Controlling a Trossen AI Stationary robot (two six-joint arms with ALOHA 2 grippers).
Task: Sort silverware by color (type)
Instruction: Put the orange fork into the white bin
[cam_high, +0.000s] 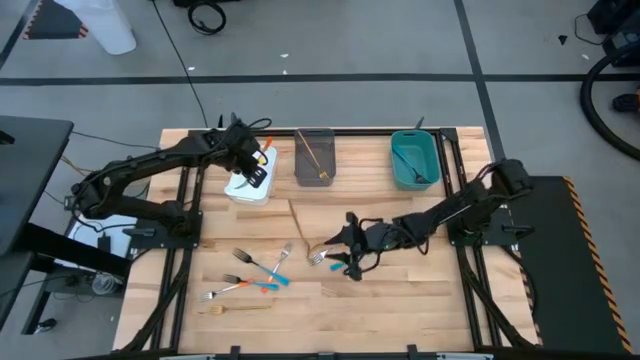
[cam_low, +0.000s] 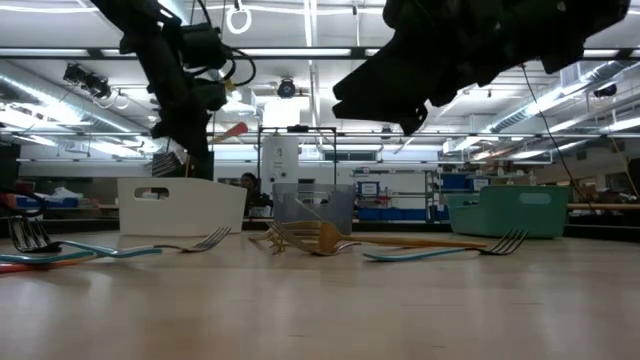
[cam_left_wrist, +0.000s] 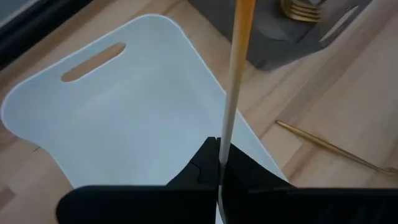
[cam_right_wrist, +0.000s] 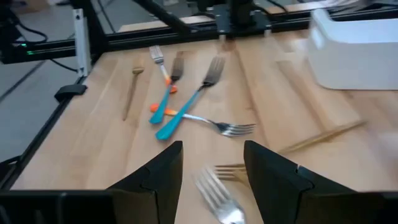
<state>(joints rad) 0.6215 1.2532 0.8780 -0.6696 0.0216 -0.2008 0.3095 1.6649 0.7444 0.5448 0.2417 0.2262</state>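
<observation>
My left gripper (cam_high: 252, 168) hangs over the white bin (cam_high: 247, 187), shut on an orange-handled utensil (cam_left_wrist: 235, 68). My right gripper (cam_high: 344, 250) is open and well above the table's middle. Its fingers stand above a silver fork head (cam_right_wrist: 219, 200), clear of it, with a gold fork's tines (cam_right_wrist: 227, 169) just beyond. Several more pieces of silverware, blue- and orange-handled (cam_high: 258, 268), lie flat toward the near left. A gold fork (cam_high: 236, 308) lies near the front edge. The grey bin (cam_high: 314, 158) holds a gold fork, and the teal bin (cam_high: 414, 160) a blue one. My left gripper pinches the utensil's slim silver shaft (cam_left_wrist: 222, 152) between its two shut fingers. The fingers slant down from the left side. The orange handle end (cam_left_wrist: 242, 15) sticks out beyond the fingertips. The utensil is lifted clear, above the white bin's inside.
The three bins stand in a row along the far edge. A long gold utensil (cam_high: 298, 222) lies on the table between the white bin and my right gripper. Bare wood lies at the near right (cam_high: 420, 300).
</observation>
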